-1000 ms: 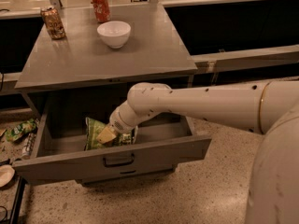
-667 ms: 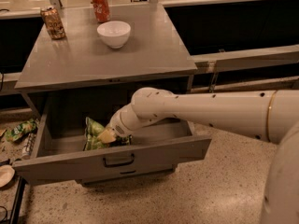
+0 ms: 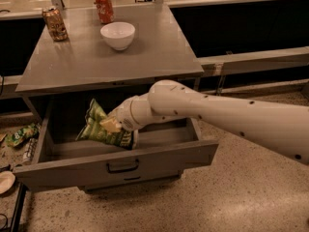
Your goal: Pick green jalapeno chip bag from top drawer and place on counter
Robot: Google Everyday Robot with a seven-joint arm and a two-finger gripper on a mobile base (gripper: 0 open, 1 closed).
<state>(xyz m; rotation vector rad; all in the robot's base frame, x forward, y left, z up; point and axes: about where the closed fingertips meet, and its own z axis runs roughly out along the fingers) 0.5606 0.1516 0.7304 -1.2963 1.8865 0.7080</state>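
green jalapeno chip bag: crinkled, tilted up on end inside the top drawer, left of centre, just below the counter's front edge. Top corner reaches nearly to the underside of that edge. Can't tell if the low end is clear of the drawer floor.
gripper: in the drawer under the front edge, left of middle. Clenched on the bag's right side, w/ a pale fingertip showing over the foil.
arm: white, comes in from the right past the front-right corner; wrist joint sits just under the front edge.
drawer: pulled well out, dark handle centred on the front panel.
counter: white bowl toward the back, left of centre. Red can at the back edge, brown can near the back-left corner.
floor: small green wrapper off the bench's left side, not the target.
done: drawer open, bag grasped, lift begun.
left: bring bag up & out past the front edge w/o snagging it, carry it over the counter, set down, release. Approx a third through, by my read.
vs 0.7 s ago: bag lay lower & flatter on the drawer floor, now raised & more upright. Wrist has come up & back, arm rides higher under the front edge. Bowl & cans unmoved.
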